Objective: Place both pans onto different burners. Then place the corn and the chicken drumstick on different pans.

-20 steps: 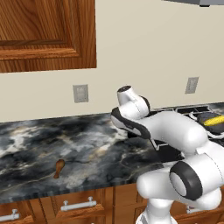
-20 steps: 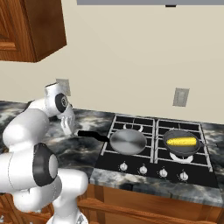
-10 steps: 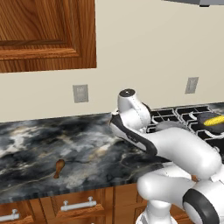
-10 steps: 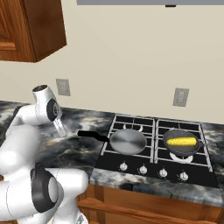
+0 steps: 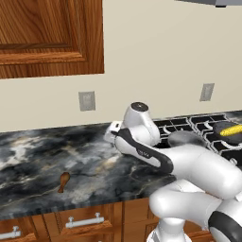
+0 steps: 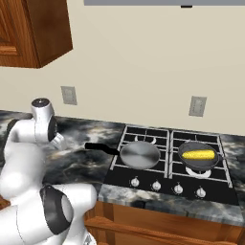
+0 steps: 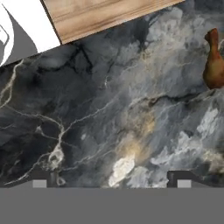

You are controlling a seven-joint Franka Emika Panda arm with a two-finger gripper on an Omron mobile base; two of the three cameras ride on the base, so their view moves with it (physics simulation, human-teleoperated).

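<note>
The arm is built of smooth, glossy white rounded shells, bulbous at the joints. A dark grey to black band is seen running along the forearm link, and a dark ring is set into the large lower joint. The upper joint is capped by a flat black disc with a grey centre. The gripper is seen as two small dark square finger tips, each marked with a pale grey patch.
</note>
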